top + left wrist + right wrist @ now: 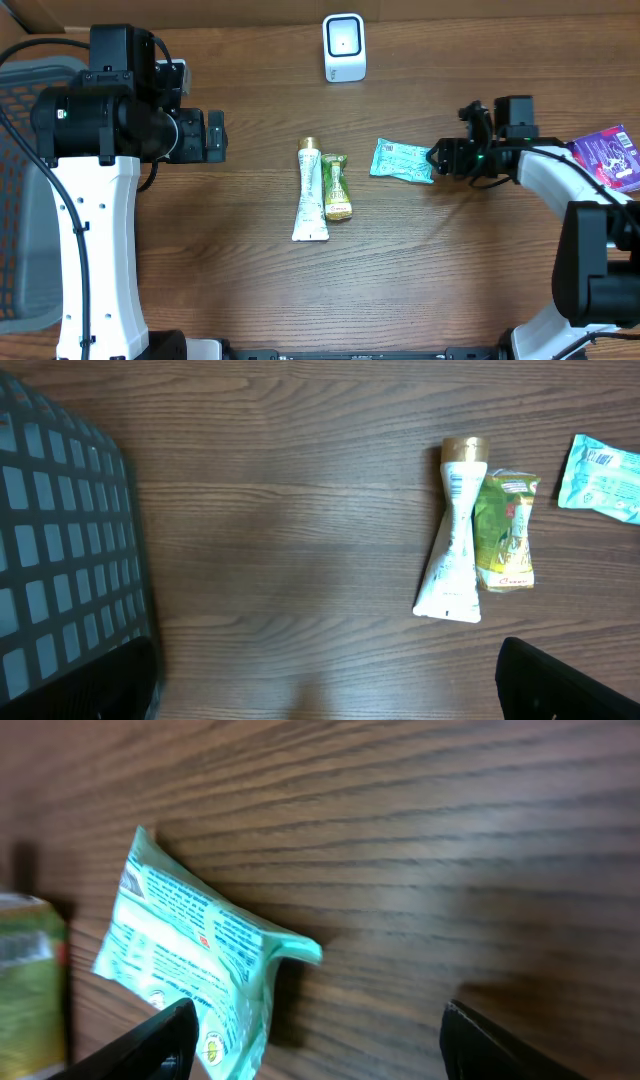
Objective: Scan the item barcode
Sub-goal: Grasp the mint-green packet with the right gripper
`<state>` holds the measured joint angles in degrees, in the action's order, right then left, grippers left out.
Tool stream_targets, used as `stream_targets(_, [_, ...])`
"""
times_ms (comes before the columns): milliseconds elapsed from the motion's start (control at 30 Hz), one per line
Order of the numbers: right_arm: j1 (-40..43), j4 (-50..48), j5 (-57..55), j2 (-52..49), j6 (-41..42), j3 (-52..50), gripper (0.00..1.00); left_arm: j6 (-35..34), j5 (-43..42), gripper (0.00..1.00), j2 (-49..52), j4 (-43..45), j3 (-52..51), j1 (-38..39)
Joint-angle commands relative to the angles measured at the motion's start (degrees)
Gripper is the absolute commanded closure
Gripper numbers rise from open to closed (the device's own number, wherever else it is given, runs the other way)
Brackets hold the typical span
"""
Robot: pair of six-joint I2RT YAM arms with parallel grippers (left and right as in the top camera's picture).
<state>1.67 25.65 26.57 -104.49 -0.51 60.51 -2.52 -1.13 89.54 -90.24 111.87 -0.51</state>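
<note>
At the table's right-centre, the crinkled teal plastic packet (402, 160) lies flat on the brown wooden table (250, 290), printed side up. Its long axis runs left to right, slightly tilted. Its right end points into the right gripper (436, 160), whose fingers stand apart; contact cannot be determined. The left gripper (216, 136) is spread wide and holds nothing. The white box-shaped scanner (344, 47) stands at the far edge, well apart from the packet.
</note>
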Motion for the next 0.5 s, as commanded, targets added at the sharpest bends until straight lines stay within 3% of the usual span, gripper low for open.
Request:
stream_targets(0, [2.3, 0.7, 10.2, -1.2, 3.8, 1.4, 0.22, 1.3, -0.4, 0.00, 0.5, 0.1, 0.2, -0.2])
stream_targets(300, [2.5, 0.6, 17.8, -9.3, 6.8, 1.3, 0.23, 1.3, -0.4, 0.01, 0.5, 0.1, 0.2, -0.2])
stream_targets(467, [2.5, -4.1, 24.9, -14.1, 9.5, 1.3, 0.35, 1.3, -0.4, 0.00, 0.5, 0.1, 0.2, -0.2])
